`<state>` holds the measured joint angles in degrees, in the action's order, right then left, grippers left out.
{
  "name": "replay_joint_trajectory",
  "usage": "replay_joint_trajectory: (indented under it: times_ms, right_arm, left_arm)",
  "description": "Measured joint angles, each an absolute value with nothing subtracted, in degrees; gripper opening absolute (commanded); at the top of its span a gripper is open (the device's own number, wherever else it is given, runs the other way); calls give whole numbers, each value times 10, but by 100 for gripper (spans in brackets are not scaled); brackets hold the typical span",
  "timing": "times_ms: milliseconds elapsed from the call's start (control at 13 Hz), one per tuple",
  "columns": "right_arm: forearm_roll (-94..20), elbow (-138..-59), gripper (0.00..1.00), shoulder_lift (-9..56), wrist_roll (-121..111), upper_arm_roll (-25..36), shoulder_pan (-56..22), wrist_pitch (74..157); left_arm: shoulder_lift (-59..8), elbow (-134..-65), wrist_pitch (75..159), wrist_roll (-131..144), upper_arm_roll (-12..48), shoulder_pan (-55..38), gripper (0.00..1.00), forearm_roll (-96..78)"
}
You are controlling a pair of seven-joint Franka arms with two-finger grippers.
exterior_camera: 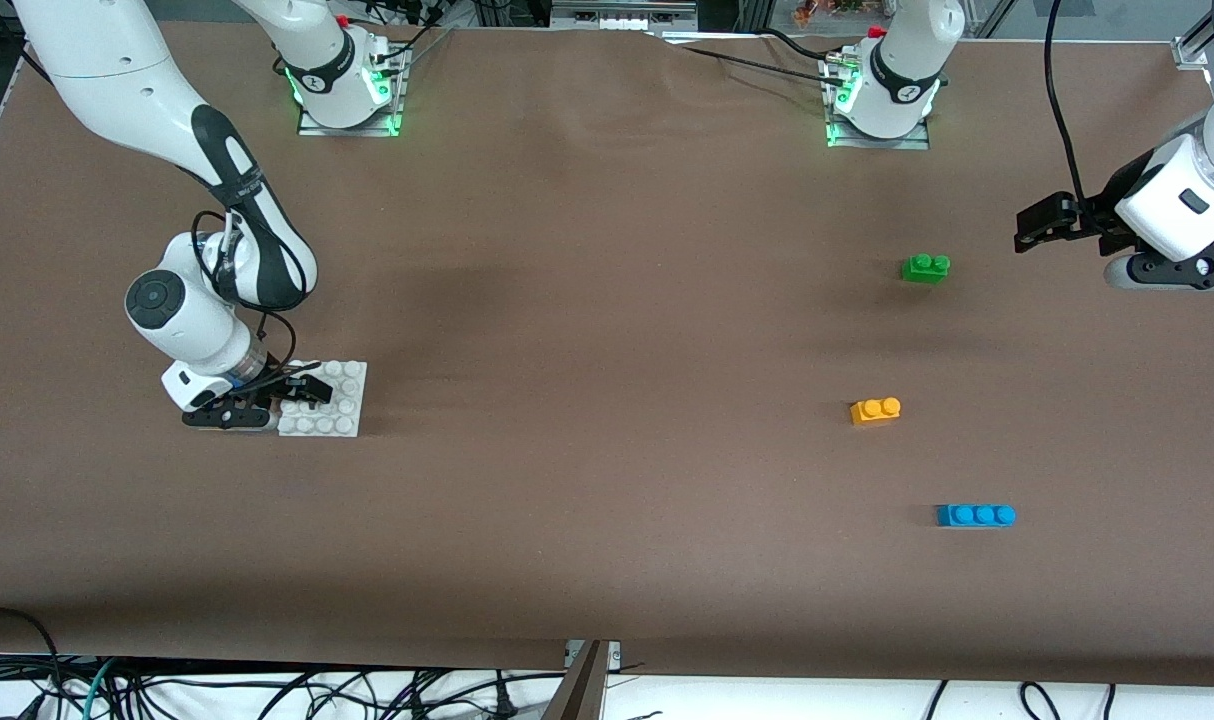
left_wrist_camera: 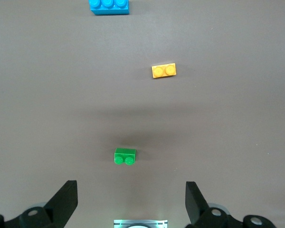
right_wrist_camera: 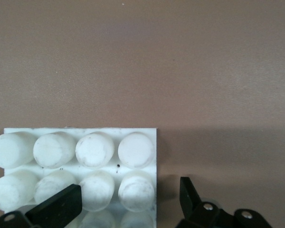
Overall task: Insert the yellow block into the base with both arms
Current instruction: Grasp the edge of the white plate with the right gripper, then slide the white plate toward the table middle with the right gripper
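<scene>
While my left gripper [exterior_camera: 1029,228] is hanging spread, I'm seeing right gripper [exterior_camera: 302,392] fingers straddling the studded white base's [exterior_camera: 342,415] edge, grip unclear.

The right arm reaches down with its wrist bent low, and the right claw [exterior_camera: 297,392] sits just above the surface, its fingers parted. The left arm waits raised at its own end, the left claw [exterior_camera: 1042,225] spread wide in the air.

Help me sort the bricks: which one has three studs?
The blue brick, the longest and nearest the front camera; the yellow block and green brick each have two studs.
</scene>
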<state>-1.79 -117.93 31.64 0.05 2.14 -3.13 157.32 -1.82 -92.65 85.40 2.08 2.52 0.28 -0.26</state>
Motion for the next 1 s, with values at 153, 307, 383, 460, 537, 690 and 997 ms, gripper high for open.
replay_joint_trajectory:
  times_ms: [153,307,383,460,537,690,997]
  right_arm:
    - [-19,-1173,85,325,3,18,-31,1575]
    - [-19,-1169,82,330,12,12,-32,1576]
    - [-19,-1168,81,330,15,11,-33,1577]
    - [-19,-1167,80,331,16,10,-34,1578]
    - [-19,-1166,80,331,17,10,-36,1580]
    - [-19,-1165,80,332,31,9,-50,1586]
    - [-20,-1164,80,332,86,7,-97,1587]
  left_arm:
    - [-18,-927,854,21,25,3,100,-3]
    - [-18,-927,854,21,25,3,100,-3]
    - [-18,-927,854,21,25,3,100,-3]
    - [-18,-927,854,21,25,3,100,-3]
    - [-18,-927,854,21,25,3,100,-3]
    - [-18,-927,854,21,25,3,100,-3]
    - [-18,-927,854,21,25,3,100,-3]
